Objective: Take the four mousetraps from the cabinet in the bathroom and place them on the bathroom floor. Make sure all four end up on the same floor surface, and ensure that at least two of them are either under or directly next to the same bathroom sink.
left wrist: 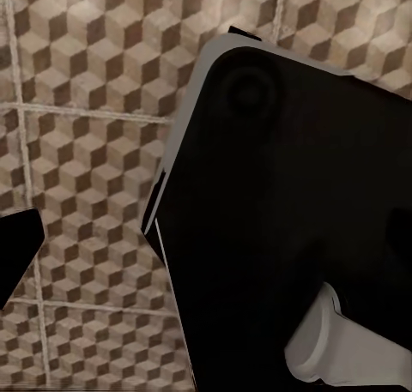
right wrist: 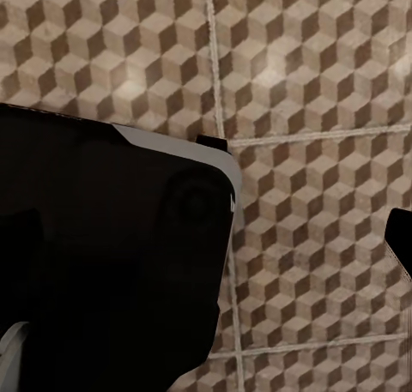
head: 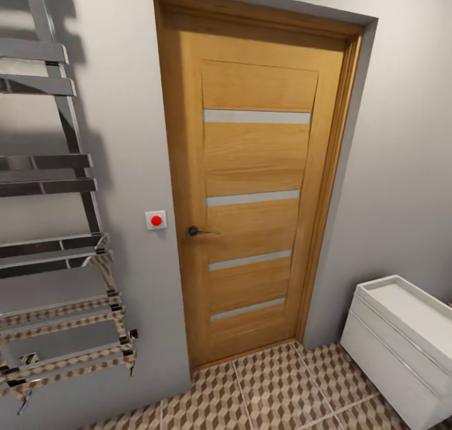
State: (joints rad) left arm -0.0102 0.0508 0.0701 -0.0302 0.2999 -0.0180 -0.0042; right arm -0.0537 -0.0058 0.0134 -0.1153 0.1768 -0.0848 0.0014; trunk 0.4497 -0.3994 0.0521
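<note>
The tall panelled wooden door (head: pixel 254 198) is showing a warm honey-orange grain, crossed by four pale grey frosted strips; its lever handle (head: pixel 199 231) is looking dark grey; the small square wall switch plate (head: pixel 156 220) beside it is showing white with a bright red round button; the ladder-shaped chrome towel rail (head: pixel 53 229) is gleaming silver-grey; the tiled bathroom floor (head: pixel 282 389) is displaying a brown, beige and white cube pattern with pale grout; the low boxy drawer unit (head: pixel 402 348) is showing plain white; the walls are appearing light grey.

Soft even light, slightly blurry renders
</note>
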